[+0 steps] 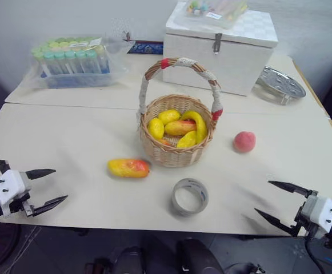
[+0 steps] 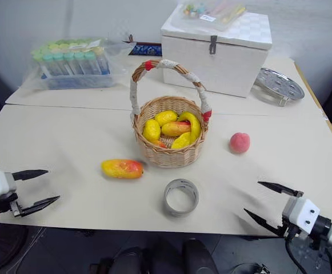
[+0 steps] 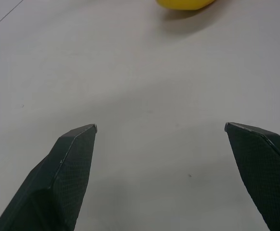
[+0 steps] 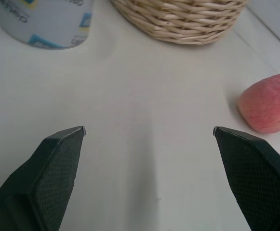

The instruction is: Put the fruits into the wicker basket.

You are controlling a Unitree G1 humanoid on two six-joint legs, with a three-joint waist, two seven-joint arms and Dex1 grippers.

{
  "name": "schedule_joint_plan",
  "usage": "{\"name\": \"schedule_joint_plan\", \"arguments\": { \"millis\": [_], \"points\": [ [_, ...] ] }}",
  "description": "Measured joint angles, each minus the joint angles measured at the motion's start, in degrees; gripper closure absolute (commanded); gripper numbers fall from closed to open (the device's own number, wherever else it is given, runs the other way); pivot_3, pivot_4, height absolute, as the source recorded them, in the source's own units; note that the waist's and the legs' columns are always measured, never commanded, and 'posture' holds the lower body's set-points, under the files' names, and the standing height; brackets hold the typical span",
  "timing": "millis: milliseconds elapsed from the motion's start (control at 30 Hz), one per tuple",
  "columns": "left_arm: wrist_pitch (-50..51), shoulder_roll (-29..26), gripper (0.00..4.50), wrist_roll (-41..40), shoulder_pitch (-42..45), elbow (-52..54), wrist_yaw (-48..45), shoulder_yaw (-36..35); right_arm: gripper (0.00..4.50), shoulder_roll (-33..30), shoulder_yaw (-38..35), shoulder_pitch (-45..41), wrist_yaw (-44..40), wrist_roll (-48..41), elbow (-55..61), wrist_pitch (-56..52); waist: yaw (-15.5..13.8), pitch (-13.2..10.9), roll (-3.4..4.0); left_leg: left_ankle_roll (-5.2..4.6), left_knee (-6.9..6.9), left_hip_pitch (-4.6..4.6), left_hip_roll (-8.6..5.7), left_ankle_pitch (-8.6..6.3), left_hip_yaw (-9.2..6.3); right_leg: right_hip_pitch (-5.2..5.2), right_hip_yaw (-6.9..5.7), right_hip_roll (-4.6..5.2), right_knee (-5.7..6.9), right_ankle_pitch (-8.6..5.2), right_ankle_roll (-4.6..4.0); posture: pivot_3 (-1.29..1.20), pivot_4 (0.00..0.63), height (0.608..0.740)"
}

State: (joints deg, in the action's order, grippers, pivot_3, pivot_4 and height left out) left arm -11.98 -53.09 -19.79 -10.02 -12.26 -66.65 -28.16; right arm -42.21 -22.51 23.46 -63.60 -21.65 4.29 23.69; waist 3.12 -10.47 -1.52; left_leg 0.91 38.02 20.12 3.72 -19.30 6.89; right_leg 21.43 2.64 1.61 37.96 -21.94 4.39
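The wicker basket [image 1: 177,149] stands mid-table with its cloth-wrapped handle upright; inside lie yellow lemons [image 1: 156,128], a banana [image 1: 197,127] and a red-yellow fruit. A yellow-to-red mango [image 1: 129,168] lies on the table just left of the basket, and its yellow end [image 3: 184,4] shows in the left wrist view. A pink-red peach [image 1: 244,141] sits right of the basket and also shows as the peach [image 4: 268,103] in the right wrist view. My left gripper [image 1: 51,185] hovers open near the table's front left edge. My right gripper [image 1: 277,201] is open at the front right, empty.
A grey tape roll [image 1: 190,197] lies in front of the basket. A white box [image 1: 220,48] stands at the back, a bag of capped tubes [image 1: 74,60] at the back left, and a metal dish [image 1: 280,84] at the back right.
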Motion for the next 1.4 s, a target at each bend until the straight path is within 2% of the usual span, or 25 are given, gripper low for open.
{"name": "schedule_joint_plan", "arguments": {
  "millis": [233, 533, 733, 800, 933, 1067, 1233, 1400],
  "points": [
    [5.7, 0.0, 0.0, -1.3, -2.3, 2.8, -0.4, 0.0, 0.08, 0.0, 0.0, -0.4, -0.8, 0.0, 0.0, 0.1, 0.1, 0.0, -0.01, -0.02, 0.02, -0.03, 0.0, -0.01, 0.0, -0.02, 0.0, 0.01, 0.03, 0.0, 0.0, 0.0, 0.15, 0.74],
    [17.7, -0.1, 0.0, -9.9, 0.7, 12.7, -4.4, 0.2, 0.08, -0.1, 0.3, -1.6, -1.0, -0.3, 1.4, -1.0, -0.1, 0.0, -0.01, -0.01, 0.06, -0.02, -0.02, 0.0, -0.03, -0.05, -0.01, 0.02, 0.04, 0.0, 0.0, 0.0, 0.15, 0.74],
    [24.1, -4.5, 0.0, -12.6, 4.8, 20.2, -5.9, 1.7, 0.08, -5.9, 3.1, -2.7, -3.9, -2.6, 10.3, -6.9, 0.2, 0.0, 0.03, 0.01, 0.1, -0.02, -0.01, 0.01, 0.0, -0.03, 0.05, -0.02, 0.1, 0.0, 0.0, 0.0, 0.15, 0.74],
    [23.4, -4.8, 0.0, -12.6, 7.0, 22.3, -7.2, 2.6, 0.08, -11.4, 8.8, -7.9, -7.4, -3.0, 16.9, -10.5, 0.6, 0.0, 0.06, 0.06, 0.09, -0.09, 0.01, 0.04, 0.02, -0.05, 0.09, -0.09, 0.13, 0.0, 0.0, 0.0, 0.15, 0.74],
    [24.2, -4.5, 0.0, -13.5, 8.2, 24.2, -9.9, 7.2, 0.08, -14.7, 21.2, -22.6, -11.6, -0.3, 21.5, -16.8, 0.4, 0.0, 0.06, 0.11, 0.13, 0.02, 0.03, 0.07, -0.04, 0.12, 0.07, -0.11, 0.15, 0.0, -0.01, 0.0, 0.15, 0.74],
    [26.7, -3.2, 0.0, -14.6, 10.4, 27.0, -10.3, 11.6, 0.08, -10.4, 31.9, -36.0, -12.9, 6.2, 19.6, -18.6, -0.1, 0.0, 0.05, 0.06, 0.23, 0.11, 0.02, 0.04, -0.05, 0.16, 0.05, -0.07, 0.11, 0.0, -0.01, 0.0, 0.15, 0.74],
    [27.9, -1.2, 0.0, -14.9, 11.8, 29.3, -9.7, 15.2, 0.08, -6.5, 42.6, -41.2, -14.1, 15.2, 14.7, -18.1, -0.1, 0.0, 0.04, -0.05, 0.35, 0.16, -0.01, -0.02, -0.04, 0.15, 0.03, 0.0, 0.1, 0.0, -0.01, 0.0, 0.15, 0.74],
    [27.8, 0.4, 0.0, -14.4, 14.6, 29.2, -9.2, 17.5, 1.74, -2.7, 46.9, -44.9, -13.1, 19.5, 12.8, -22.3, 0.2, 0.0, 0.05, -0.02, 0.69, 0.15, 0.04, -0.01, -0.05, 0.15, 0.03, -0.04, 0.46, 0.0, -0.01, 0.0, 0.15, 0.74]
  ]
}}
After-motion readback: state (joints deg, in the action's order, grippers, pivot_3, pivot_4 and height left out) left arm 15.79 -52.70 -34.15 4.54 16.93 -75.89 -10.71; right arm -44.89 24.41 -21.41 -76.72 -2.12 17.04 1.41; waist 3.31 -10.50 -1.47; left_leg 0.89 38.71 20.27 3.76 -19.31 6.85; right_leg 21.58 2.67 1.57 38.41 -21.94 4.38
